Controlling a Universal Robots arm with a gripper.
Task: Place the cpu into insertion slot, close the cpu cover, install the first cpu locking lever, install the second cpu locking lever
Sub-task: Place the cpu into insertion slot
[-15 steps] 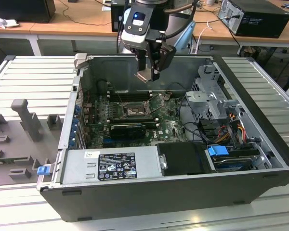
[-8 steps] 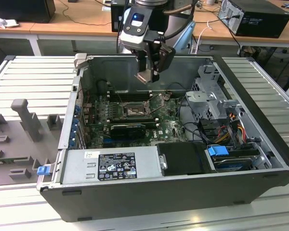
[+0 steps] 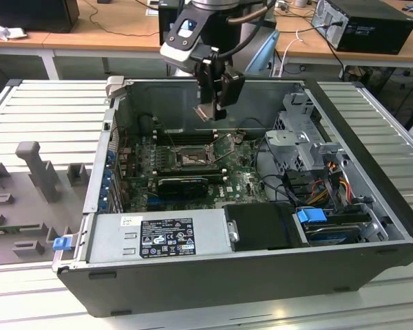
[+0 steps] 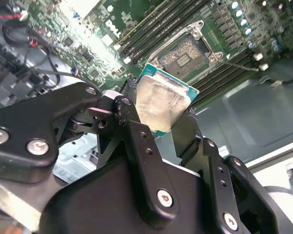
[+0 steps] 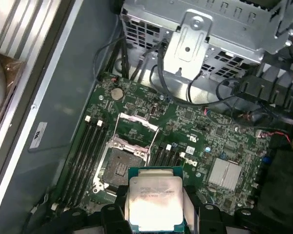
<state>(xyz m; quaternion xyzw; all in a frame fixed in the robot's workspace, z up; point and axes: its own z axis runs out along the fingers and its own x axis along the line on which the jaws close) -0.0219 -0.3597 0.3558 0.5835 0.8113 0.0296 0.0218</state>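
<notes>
Entry: cpu, pinched edge to edge in my pincer, held aloft over the motherboard.

My fingers were pressed on two opposite edges of the chip, pale lid side facing both wrist views, its flat face roughly level with the board. In the exterior view I hung in the upper middle of the frame, inside the computer case. The insertion slot lay beneath me, a little toward the exterior view's left, well apart from the chip. The slot was bare and black in the first wrist view, and the cpu cover stood swung up off it at its far edge. Chip edges looked clearly turned from the slot's rim; exact alignment I could not judge.
</notes>
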